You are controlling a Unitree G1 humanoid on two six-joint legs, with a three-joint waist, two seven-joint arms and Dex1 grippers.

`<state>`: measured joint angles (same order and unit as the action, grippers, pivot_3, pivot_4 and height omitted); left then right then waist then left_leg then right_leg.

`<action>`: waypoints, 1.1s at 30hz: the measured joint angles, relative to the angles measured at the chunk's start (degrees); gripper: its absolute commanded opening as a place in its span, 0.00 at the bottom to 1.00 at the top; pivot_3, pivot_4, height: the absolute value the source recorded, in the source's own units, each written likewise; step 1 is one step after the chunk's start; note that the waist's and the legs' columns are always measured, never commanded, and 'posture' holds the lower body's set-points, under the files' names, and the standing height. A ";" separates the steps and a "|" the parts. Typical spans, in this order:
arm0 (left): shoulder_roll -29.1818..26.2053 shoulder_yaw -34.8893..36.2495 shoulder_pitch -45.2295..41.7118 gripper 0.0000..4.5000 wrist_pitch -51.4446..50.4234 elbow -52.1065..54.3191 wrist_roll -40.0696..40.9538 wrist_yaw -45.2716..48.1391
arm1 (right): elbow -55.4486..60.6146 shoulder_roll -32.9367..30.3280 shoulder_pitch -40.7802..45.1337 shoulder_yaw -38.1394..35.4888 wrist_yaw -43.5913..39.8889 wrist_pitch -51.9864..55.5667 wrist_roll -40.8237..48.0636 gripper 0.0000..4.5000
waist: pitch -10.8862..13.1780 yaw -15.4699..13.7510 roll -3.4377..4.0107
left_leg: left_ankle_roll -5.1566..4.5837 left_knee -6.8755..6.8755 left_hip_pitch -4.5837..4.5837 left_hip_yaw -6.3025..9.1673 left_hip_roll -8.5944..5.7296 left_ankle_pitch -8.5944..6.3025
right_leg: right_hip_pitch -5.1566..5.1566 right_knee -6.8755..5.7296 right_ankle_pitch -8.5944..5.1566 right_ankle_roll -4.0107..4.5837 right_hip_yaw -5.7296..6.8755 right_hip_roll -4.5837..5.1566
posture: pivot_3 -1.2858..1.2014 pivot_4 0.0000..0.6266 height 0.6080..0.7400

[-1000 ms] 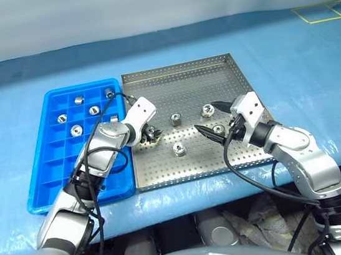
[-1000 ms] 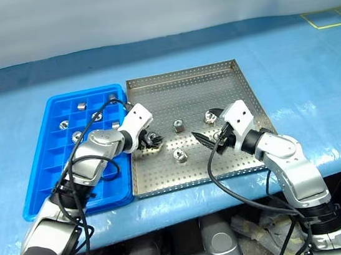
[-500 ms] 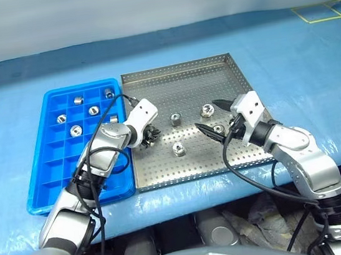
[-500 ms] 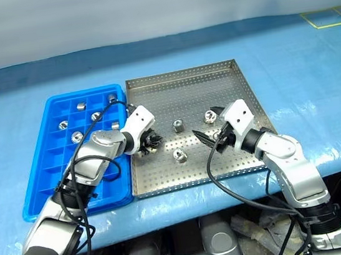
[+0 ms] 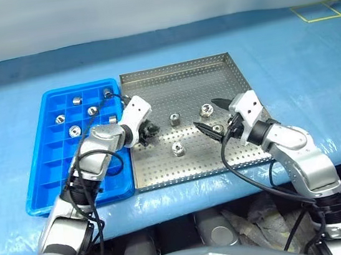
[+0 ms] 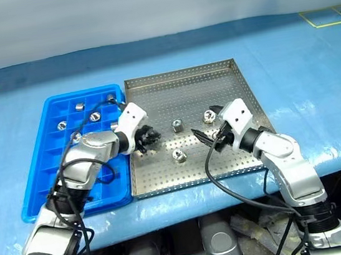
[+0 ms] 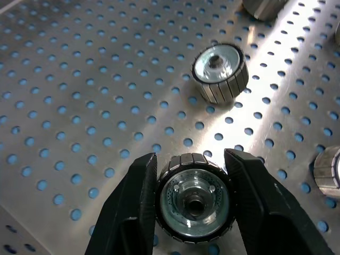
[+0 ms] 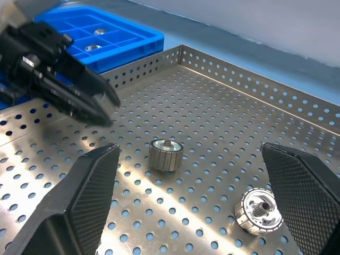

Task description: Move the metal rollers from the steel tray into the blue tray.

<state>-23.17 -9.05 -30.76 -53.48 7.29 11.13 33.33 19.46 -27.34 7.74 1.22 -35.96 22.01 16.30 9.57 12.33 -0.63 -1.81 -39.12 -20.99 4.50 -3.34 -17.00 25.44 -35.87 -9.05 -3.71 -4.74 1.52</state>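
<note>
My left gripper [image 7: 192,183] is closed on one metal roller [image 7: 194,197], a finger [image 7: 130,204] pressed to each side of its ribbed rim, centre hole facing the wrist camera; the held roller is clear of the perforated floor of the steel tray [image 5: 184,75], over the tray's left part, just right of the blue tray [image 5: 42,176]; my right gripper [image 5: 212,117] stands with its fingers spread wide and empty, over the right part of the steel tray.

Loose rollers on the steel tray: one upright near the centre [image 5: 174,119]; one to its right [image 5: 206,109], close to the far right finger; one nearer the near edge [image 5: 178,148]; one more [image 5: 219,128] partly hidden at my right gripper.

The blue tray lies alongside the steel tray's left rim, touching or nearly so; several rollers [image 5: 92,111] already sit singly in compartments at its far end; its near compartments hold nothing that I can make out.
</note>
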 measured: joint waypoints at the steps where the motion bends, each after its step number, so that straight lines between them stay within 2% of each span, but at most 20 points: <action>1: -0.67 1.73 0.54 0.38 -0.18 1.48 0.45 -0.44 | -0.01 0.22 0.11 0.30 0.12 -0.11 -0.19 1.00 | 0.00 0.11 0.01 | 0.01 0.00 0.01 0.00 0.01 -0.01 | 0.00 0.00 0.00 0.00 0.00 -0.01 | 0.41 0.24 1.00; 7: -7.74 9.63 9.11 0.38 -2.81 10.32 0.78 -2.68 | -0.95 2.41 1.82 5.45 -0.93 -0.27 -1.36 1.00 | -0.01 0.89 0.01 | 0.04 0.01 0.03 0.01 0.03 -0.01 | 0.00 -0.02 0.00 0.01 0.01 -0.03 | 0.44 0.24 1.00; 13: -10.70 17.95 16.93 0.38 -6.40 17.79 0.25 -7.47 | -3.04 2.48 5.03 7.90 -4.92 -0.30 -1.20 1.00 | 0.00 -1.21 0.00 | 0.07 0.00 0.04 0.10 0.02 0.00 | -0.02 0.00 0.02 0.05 0.10 -0.01 | 0.47 0.24 1.00; 17: -10.27 22.38 19.53 0.38 -7.88 21.19 -0.27 -11.99 | -5.15 2.73 6.23 8.61 -6.35 -0.30 -1.21 1.00 | 0.01 -3.82 -0.01 | 0.13 0.01 0.03 0.16 0.02 0.01 | -0.01 0.00 0.01 0.09 0.16 -0.01 | 0.49 0.24 1.00; 24: -6.21 27.01 20.76 0.38 -9.77 23.46 -2.70 -20.26 | -5.98 3.43 7.85 10.33 -9.47 -0.34 -1.16 1.00 | 0.00 -7.79 -0.03 | 0.20 0.00 0.02 0.28 0.01 0.03 | -0.06 0.02 0.01 0.12 0.32 0.02 | 0.50 0.24 1.00; 33: -2.20 28.15 19.62 0.38 -9.14 20.10 -4.38 -25.92 | -5.97 3.93 8.48 11.24 -10.36 -0.32 -1.19 1.00 | -0.02 -8.96 -0.06 | 0.37 0.01 -0.01 0.53 -0.01 0.10 | -0.13 0.02 -0.02 0.20 0.60 0.05 | 0.49 0.24 1.00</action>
<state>-25.37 19.11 -11.14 -62.62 27.39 6.75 7.41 13.48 -23.40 16.22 12.46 -46.32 21.70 15.11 9.55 3.37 -0.69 -1.44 -39.11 -21.00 5.03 -3.35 -16.89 25.31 -35.84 -9.08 -3.51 -4.14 1.58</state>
